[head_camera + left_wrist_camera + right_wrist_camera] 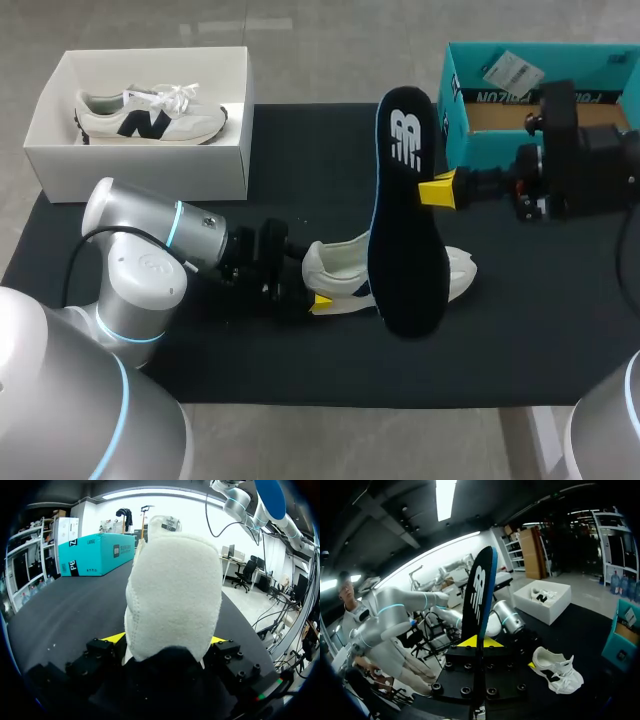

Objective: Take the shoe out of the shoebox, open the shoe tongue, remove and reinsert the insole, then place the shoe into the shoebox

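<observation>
My left arm lies low over the black mat (200,370), and its left gripper (166,639) is clamped on the heel of the shoe (335,262) – in the left wrist view a yellow tip shows at each side of the white padded heel, pressing in. The shoe rests on the mat about mid-table, heel toward that gripper and toe pointing to my right. Over it hangs the insole (405,220), out of the shoe: its dark face with a white logo is turned up toward the head camera, it has a blue rim, and its near end overlaps the middle of the shoe in that view. The right gripper (438,190) pinches the insole by one long edge, toward its far end – the right wrist view shows the insole standing on edge between the two closed yellow tips. Farther back, at the far left, a white shoebox (140,160) holds a second shoe (150,115) lying on its side. At the far right, behind my right arm, stands an open teal box (470,130).
</observation>
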`<state>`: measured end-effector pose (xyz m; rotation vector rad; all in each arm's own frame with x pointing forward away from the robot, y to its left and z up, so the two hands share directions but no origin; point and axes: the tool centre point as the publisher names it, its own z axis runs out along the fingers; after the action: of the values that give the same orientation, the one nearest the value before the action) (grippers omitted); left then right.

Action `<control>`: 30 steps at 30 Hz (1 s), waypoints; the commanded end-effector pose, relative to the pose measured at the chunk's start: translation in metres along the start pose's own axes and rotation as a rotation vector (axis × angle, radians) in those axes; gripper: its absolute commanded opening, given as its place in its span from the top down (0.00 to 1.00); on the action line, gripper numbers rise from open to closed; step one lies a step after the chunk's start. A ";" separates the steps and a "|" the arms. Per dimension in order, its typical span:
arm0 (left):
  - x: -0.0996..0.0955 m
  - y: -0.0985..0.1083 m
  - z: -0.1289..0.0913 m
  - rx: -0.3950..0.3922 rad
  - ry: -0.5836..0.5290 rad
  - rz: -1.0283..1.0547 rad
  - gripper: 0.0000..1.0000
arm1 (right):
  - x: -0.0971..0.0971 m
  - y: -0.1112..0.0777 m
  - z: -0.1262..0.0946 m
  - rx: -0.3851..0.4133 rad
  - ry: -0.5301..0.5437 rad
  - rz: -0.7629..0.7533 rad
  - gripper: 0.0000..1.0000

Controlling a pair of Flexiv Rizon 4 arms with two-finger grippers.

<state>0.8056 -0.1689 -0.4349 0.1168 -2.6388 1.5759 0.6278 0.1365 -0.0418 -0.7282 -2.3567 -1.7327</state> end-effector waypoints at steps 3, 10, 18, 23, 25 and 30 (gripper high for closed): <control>0.001 0.001 0.001 -0.001 -0.002 0.000 1.00 | 0.003 0.001 0.001 0.003 -0.006 0.001 1.00; 0.001 0.001 0.001 -0.001 -0.002 0.000 1.00 | 0.003 0.001 0.001 0.003 -0.006 0.001 1.00; 0.001 0.001 0.001 -0.001 -0.002 0.000 1.00 | 0.003 0.001 0.001 0.003 -0.006 0.001 1.00; 0.001 0.001 0.001 -0.010 -0.003 0.000 1.00 | 0.003 0.001 0.001 0.003 -0.006 0.001 1.00; 0.001 0.001 0.000 -0.028 -0.003 0.002 1.00 | 0.003 0.001 0.001 0.003 -0.006 0.001 1.00; 0.005 0.004 -0.006 -0.062 -0.003 0.017 0.34 | 0.003 0.001 0.001 0.003 -0.006 0.001 1.00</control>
<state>0.8039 -0.1663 -0.4363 0.0918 -2.6848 1.5191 0.6252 0.1373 -0.0388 -0.7345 -2.3628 -1.7282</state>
